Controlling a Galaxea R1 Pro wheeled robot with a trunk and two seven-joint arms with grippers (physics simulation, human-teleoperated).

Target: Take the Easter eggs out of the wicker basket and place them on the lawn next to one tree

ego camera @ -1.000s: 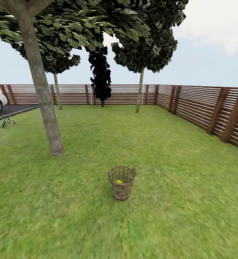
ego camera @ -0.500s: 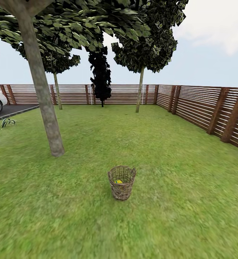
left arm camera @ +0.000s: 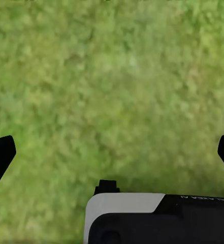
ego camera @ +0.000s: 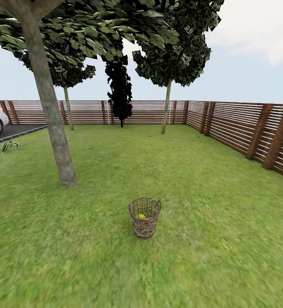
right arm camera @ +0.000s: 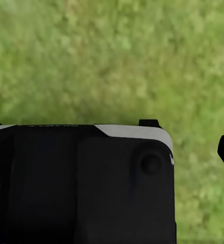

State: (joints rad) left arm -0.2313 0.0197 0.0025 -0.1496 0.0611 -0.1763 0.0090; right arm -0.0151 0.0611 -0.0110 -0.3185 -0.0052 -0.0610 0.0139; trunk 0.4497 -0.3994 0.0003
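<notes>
Head view: wicker basket (ego camera: 145, 216) upright on lawn (ego camera: 210, 239) at 6 o'clock, yellow inside, probably Easter eggs (ego camera: 141, 215), none unloaded; tree (ego camera: 51, 128) at 10 o'clock; left gripper (left arm camera: 112, 152) spread, empty; right gripper's state unclear.

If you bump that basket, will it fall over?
Probably easily. The wicker basket is open weave, so likely light, and it tapers to a narrower base while standing free on the lawn. The little yellow showing inside probably adds little weight to steady it.
</notes>
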